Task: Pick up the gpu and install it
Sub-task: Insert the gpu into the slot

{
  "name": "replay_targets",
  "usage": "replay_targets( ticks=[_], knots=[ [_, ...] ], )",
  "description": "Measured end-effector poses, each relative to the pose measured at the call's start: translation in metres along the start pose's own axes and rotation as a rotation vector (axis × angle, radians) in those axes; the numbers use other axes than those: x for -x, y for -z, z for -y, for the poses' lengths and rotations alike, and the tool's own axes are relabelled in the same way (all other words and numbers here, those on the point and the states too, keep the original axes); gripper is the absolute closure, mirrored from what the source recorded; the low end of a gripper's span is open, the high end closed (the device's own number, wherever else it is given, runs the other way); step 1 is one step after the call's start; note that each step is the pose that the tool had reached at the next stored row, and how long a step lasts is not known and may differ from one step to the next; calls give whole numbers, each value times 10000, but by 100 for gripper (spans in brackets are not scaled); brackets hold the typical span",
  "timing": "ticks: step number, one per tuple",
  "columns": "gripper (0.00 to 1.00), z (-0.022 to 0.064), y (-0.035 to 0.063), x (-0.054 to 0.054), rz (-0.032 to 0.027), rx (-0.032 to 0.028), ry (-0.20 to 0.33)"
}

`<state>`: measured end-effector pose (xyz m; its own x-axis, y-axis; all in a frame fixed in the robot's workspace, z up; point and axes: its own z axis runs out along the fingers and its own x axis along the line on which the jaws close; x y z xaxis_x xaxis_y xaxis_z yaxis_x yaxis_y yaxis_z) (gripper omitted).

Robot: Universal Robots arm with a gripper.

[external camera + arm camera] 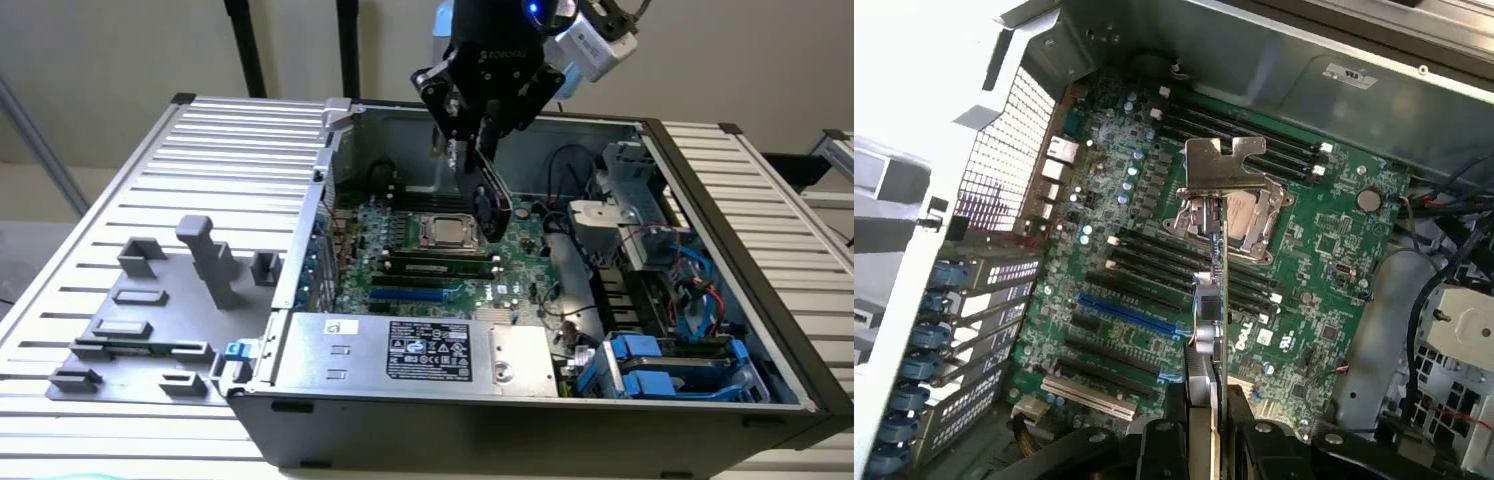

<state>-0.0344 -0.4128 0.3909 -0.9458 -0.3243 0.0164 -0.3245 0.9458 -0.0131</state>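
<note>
— What's the biggest thing around the CPU socket (447,233)?
— The ribbed metal desk (107,180), then the open computer case (534,420) lying on it. The socket sits mid-way across the green motherboard (1324,250) on the case floor.
— And nearer the camera than the socket?
— In the exterior view, the silver labelled power-supply box (427,350). Outside the case, well off to the exterior view's left of the socket, there's a grey fixture tray (147,330).
— How does the arm stand?
— It reaches down from above, wrist pointing almost straight at the socket. The gripper (483,125) hangs above it.
— Its grip?
— Clenched on the gpu (491,195), pinched by one end. The card hangs on edge, clear of the board, directly over the socket, its silvery bracket (1222,165) at the far end.
</note>
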Motion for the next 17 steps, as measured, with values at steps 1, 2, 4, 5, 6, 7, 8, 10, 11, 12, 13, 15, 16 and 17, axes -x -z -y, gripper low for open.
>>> replay_targets(
  ticks=[1,2,4,5,6,7,8,10,11,12,13,15,16,17],
  knots=[
    [74,0,0,0,6,9,159],
    [74,0,-1,0,12,17,310],
    [74,0,-1,0,23,33,617],
    [74,0,-2,0,27,40,763],
    [74,0,-2,0,32,44,938],
    [74,0,-2,0,36,47,1106],
    [74,0,-2,0,40,51,1273],
    [74,0,-2,0,48,57,1600],
    [74,0,-3,0,53,61,1787],
    [74,0,-3,0,57,65,1951],
    [74,0,-3,0,62,71,2115],
    [74,0,-3,0,72,82,2447],
    [74,0,-3,0,77,87,2614],
    [74,0,-3,0,83,93,2795]
  ],
)
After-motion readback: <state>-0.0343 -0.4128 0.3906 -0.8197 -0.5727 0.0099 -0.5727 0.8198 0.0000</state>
